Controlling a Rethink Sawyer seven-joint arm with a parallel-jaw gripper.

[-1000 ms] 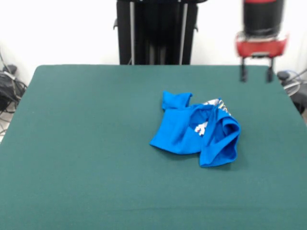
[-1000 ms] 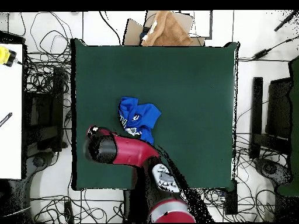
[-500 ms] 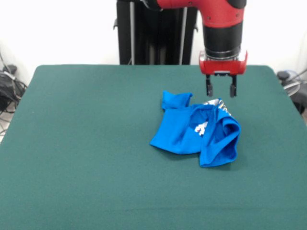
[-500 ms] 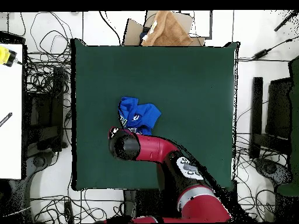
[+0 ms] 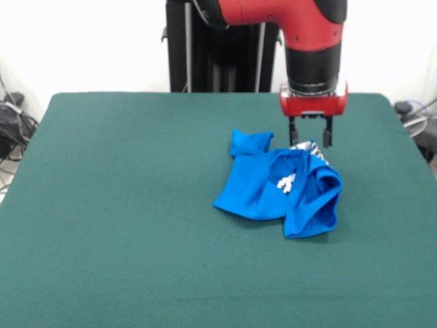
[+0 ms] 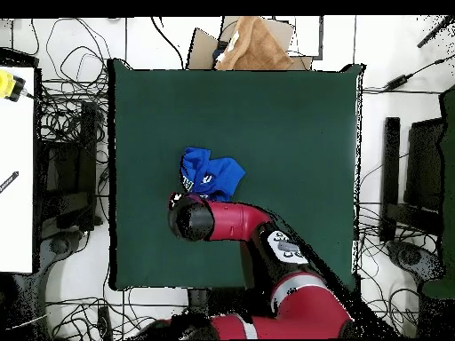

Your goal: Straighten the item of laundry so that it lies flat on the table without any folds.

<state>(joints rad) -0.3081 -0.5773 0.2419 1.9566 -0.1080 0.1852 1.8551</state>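
The item of laundry [image 5: 283, 184], a bright blue T-shirt, lies crumpled in a bunched heap right of the table's middle, with a bit of white print showing in its folds. From overhead the item of laundry [image 6: 211, 175] sits left of centre on the dark green table [image 6: 293, 133]. My gripper [image 5: 308, 140] hangs open just above the heap's far edge, its two fingers apart and holding nothing. In the overhead view the arm's wrist [image 6: 190, 218] covers the gripper and the heap's near edge.
The green table [image 5: 123, 205] stretches wide around the shirt. A brown cardboard box [image 6: 253, 44] lies off the far table edge in the overhead view. Cables litter the floor on both sides.
The arm swung in from the table's side to above the shirt, then came down a little closer to the heap's edge. The shirt has not moved.
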